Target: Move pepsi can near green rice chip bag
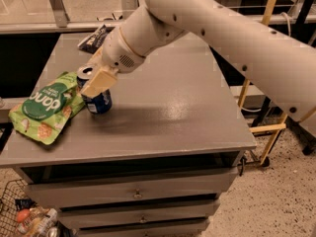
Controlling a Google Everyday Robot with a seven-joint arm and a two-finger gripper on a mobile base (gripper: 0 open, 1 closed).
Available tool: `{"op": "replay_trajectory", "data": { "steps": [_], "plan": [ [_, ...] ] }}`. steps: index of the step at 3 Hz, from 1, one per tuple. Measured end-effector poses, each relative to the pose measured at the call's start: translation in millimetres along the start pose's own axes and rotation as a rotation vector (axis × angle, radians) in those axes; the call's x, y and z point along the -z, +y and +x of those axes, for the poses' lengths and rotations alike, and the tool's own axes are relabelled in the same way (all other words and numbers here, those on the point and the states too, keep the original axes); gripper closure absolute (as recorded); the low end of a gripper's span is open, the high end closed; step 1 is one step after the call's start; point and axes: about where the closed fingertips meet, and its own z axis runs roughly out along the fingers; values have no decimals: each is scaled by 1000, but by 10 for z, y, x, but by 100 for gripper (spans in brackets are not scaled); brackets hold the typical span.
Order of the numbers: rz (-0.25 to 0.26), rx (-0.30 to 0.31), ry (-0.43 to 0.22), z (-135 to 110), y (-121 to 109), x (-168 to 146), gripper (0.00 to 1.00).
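Note:
The pepsi can [98,101] is dark blue with a silver top and stands on the grey table top [168,107], right beside the right edge of the green rice chip bag [44,106]. The bag lies flat at the table's left front, bright green with a dark oval logo and pictured tan chips. My gripper [96,80] is around the can's upper part, its tan finger [99,81] laid across the can's front. Part of the can's front is hidden by the gripper.
A dark blue crinkled chip bag [96,37] lies at the table's back left, partly behind my arm. The table has drawers [133,194] below. A wire basket [24,216] with items stands on the floor at lower left. A yellow frame [266,127] stands to the right.

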Motion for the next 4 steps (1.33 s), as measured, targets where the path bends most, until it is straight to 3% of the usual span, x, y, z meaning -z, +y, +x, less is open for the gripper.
{"op": "replay_trajectory", "data": {
  "steps": [2,4],
  "plan": [
    [-47,8,-28,-43,-8,-247,100],
    [-55,11,-29,-58,11,-284,61]
  ]
}}
